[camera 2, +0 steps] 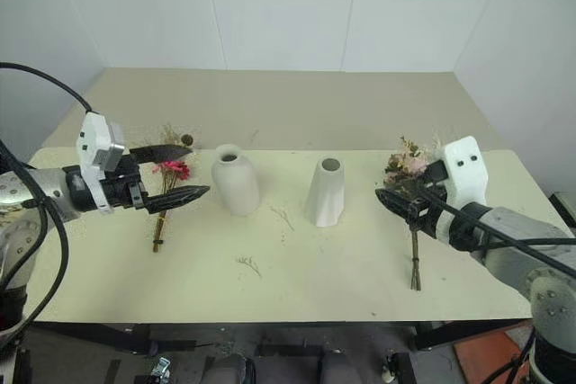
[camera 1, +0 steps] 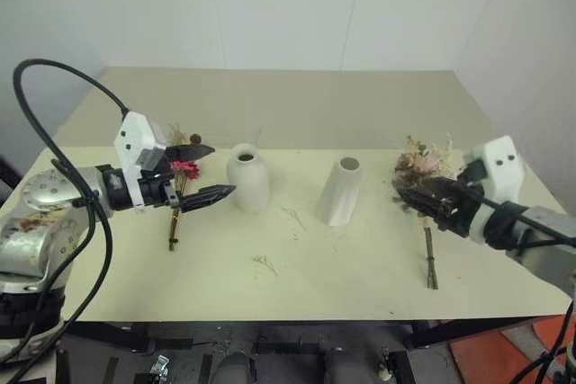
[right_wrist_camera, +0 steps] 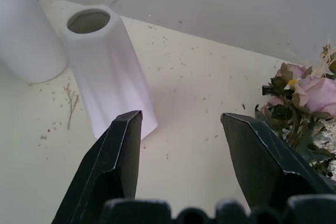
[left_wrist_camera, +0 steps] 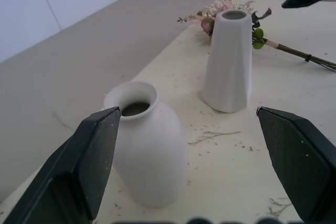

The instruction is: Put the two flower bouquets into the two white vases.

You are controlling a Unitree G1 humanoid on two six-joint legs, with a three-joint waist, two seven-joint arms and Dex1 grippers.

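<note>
Open right hand between cone vase and rose bouquet

Pale yellow table. On it: rounded vase, cone vase, rose bouquet, daisy bouquet. Loose twigs scattered between.

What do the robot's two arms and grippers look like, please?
Both arms are silver-grey metal with black joints. Each ends in a white boxy wrist housing and two black tapered fingers: left gripper, right gripper. A thick black cable loops over the left arm.
</note>
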